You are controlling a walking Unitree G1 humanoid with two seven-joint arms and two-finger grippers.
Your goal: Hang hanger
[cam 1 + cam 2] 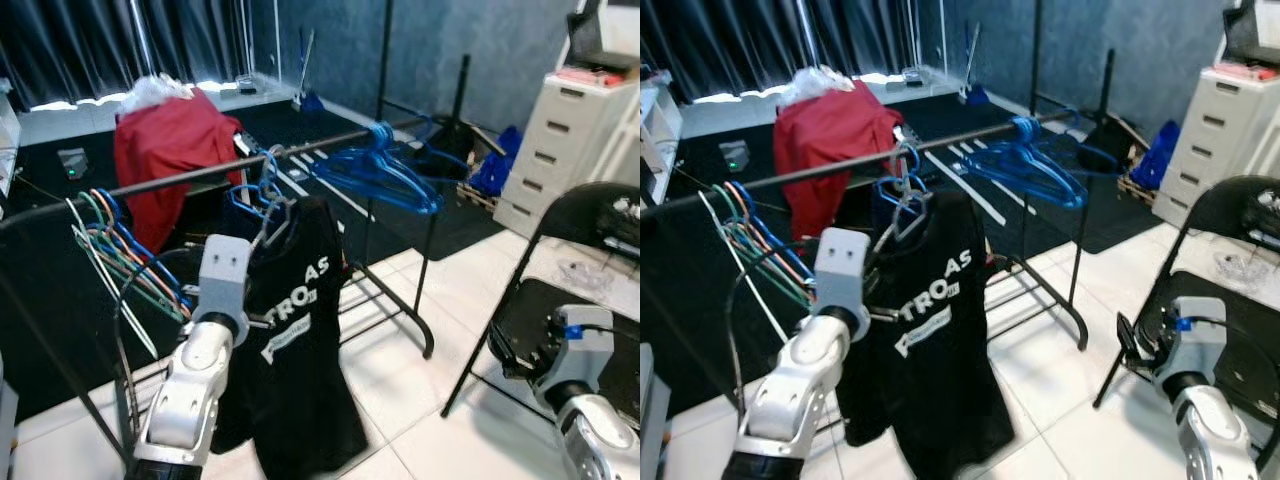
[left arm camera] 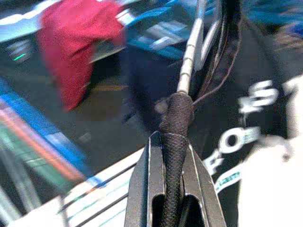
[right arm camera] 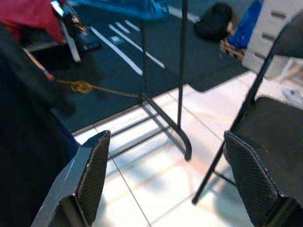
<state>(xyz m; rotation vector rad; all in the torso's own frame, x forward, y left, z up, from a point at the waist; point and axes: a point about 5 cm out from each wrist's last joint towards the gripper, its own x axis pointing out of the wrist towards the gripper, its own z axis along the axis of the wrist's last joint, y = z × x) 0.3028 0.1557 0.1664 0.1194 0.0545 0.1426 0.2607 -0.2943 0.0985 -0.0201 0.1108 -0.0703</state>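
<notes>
The hanger [image 1: 268,222] carrying the black T-shirt [image 1: 300,330] is near the rail's [image 1: 200,175] middle, not yet hooked on it. The left claw [image 2: 174,156] is clamped on its wire; the right claw [image 3: 165,179] gapes wide, empty. Tugging away before releasing could unhook it.

One black metal garment rail [image 1: 200,175] crosses the scene from nine o'clock toward one o'clock. In front of it the left hand holds one black T-shirt with white lettering [image 1: 295,330], near the centre. Toward one o'clock sits one cluster of blue plastic hangers [image 1: 385,170]; the exact count cannot be told. At nine o'clock is one bunch of thin coloured wire hangers [image 1: 115,250], also too tangled to count. One red garment [image 1: 165,150] lies draped at eleven o'clock. One black folding chair [image 1: 580,300] stands at four o'clock. One white drawer cabinet [image 1: 565,140] stands at two o'clock, showing five drawers. Two robot hands are visible: the left hand [image 2: 173,156] and the right hand [image 3: 175,179].
</notes>
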